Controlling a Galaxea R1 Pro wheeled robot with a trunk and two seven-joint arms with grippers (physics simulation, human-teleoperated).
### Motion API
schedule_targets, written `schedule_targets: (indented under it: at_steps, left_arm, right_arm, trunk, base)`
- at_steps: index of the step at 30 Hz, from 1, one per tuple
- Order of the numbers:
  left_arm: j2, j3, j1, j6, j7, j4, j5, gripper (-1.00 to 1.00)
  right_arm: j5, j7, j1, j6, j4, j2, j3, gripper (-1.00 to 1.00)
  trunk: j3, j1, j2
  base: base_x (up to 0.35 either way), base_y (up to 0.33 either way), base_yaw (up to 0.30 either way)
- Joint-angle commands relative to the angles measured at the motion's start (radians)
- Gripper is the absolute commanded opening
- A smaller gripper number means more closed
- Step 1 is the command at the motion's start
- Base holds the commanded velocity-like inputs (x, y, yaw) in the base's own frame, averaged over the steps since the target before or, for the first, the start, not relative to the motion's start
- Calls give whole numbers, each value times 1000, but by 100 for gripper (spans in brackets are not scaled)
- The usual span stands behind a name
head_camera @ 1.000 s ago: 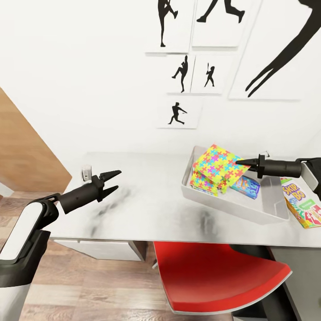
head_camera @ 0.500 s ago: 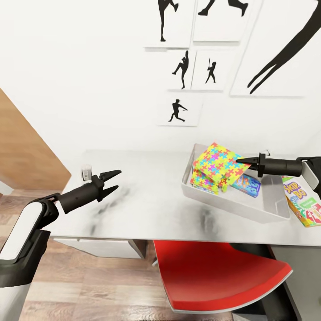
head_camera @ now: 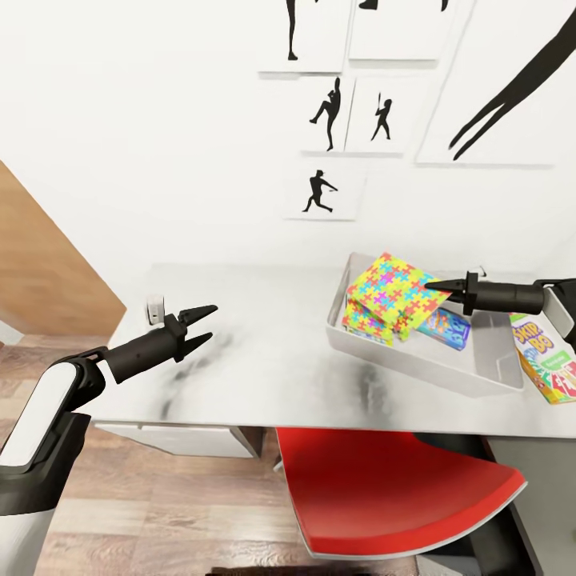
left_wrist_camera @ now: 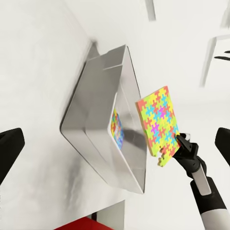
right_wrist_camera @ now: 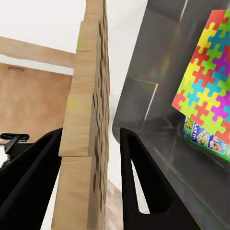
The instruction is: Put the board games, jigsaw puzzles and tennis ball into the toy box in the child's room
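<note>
My right gripper [head_camera: 430, 284] is shut on the edge of a multicoloured jigsaw puzzle [head_camera: 392, 290], holding it tilted over the near-left part of the grey toy box [head_camera: 416, 364] on the table [head_camera: 272, 368]. The right wrist view has that puzzle [right_wrist_camera: 88, 120] edge-on between the black fingers [right_wrist_camera: 139, 177]. A second jigsaw puzzle [head_camera: 362, 325] and a blue board game [head_camera: 445, 326] lie inside the box. Another board game [head_camera: 549, 360] lies on the table just right of the box. My left gripper [head_camera: 210, 322] hovers open over the table's left part, well away from the box.
A red chair [head_camera: 384, 496] is tucked under the table's front edge. White drawers [head_camera: 184, 440] hang below the left side. A small white object [head_camera: 154, 308] stands near the left gripper. Silhouette pictures [head_camera: 320, 192] cover the wall; a wooden door [head_camera: 40, 280] is at left.
The head view has shifted slightly, so everything sits a little higher in the picture. Both arms keep their poses, and the right gripper still holds the jigsaw puzzle over the box.
</note>
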Motion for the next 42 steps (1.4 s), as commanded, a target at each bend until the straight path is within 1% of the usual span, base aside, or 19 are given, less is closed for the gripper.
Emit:
schedule_targets:
  at_steps: [1,21,34,42]
  left_arm:
    - [1,-1,-1,1,10,-1,11,100]
    - [1,-1,-2,1,10,-1,11,100]
    - [1,-1,-2,1,10,-1,11,100]
    - [1,-1,-2,1,9,-2,11,100]
  right_arm:
    - [-3,4,-2,6,0,-1,5,-100]
    - [-4,4,-16,6,0,-4,5,-100]
    - [-5,4,-19,6,0,-18,3,-100]
    - [-6,2,-19,6,0,-22,2,-100]
  trunk:
    - [-3,0,-2]
    - [-35,0,-2]
    - [-54,0,-2]
    - [-59,0,-2]
  base:
    - [0,0,0]
    - [0,0,0]
    - [0,0,0]
    - [0,0,0]
